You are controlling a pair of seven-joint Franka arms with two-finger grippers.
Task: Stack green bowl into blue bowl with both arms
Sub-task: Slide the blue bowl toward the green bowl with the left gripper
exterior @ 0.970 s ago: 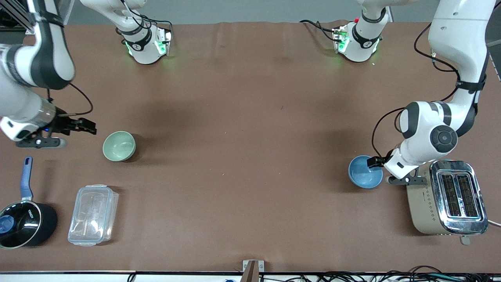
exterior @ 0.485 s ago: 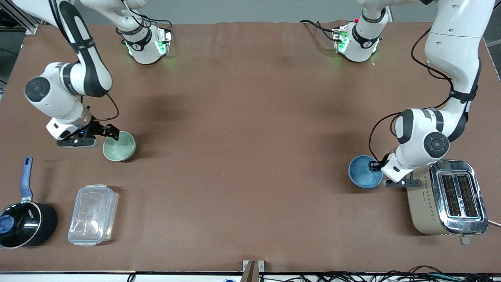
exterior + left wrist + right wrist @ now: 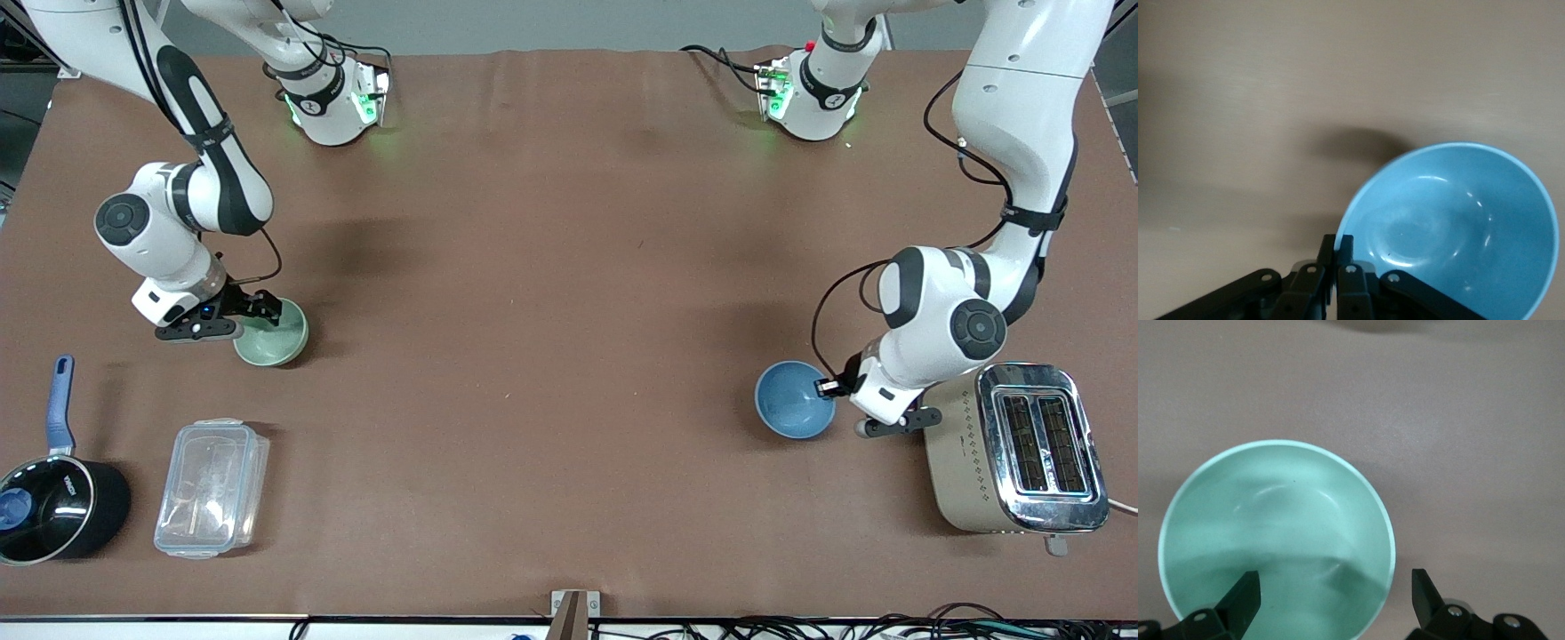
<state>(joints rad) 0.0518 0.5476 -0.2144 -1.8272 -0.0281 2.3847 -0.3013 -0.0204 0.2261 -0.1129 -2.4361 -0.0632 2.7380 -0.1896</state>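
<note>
The green bowl [image 3: 274,333] sits upright on the brown table near the right arm's end. My right gripper [image 3: 265,308] is open at the bowl's rim; in the right wrist view its jaws straddle the rim of the green bowl [image 3: 1275,533], one finger over the inside, one outside. The blue bowl [image 3: 793,400] is near the left arm's end, beside the toaster, tilted. My left gripper [image 3: 830,388] is shut on its rim; the left wrist view shows the fingers pinching the edge of the blue bowl [image 3: 1451,227].
A beige and chrome toaster [image 3: 1018,449] stands beside the blue bowl, toward the left arm's end. A clear plastic lidded box [image 3: 212,487] and a black saucepan with a blue handle [image 3: 55,493] lie nearer the front camera than the green bowl.
My right arm came down and brought its open gripper to the green bowl's rim. My left gripper closed on the blue bowl and drew it toward the table's middle.
</note>
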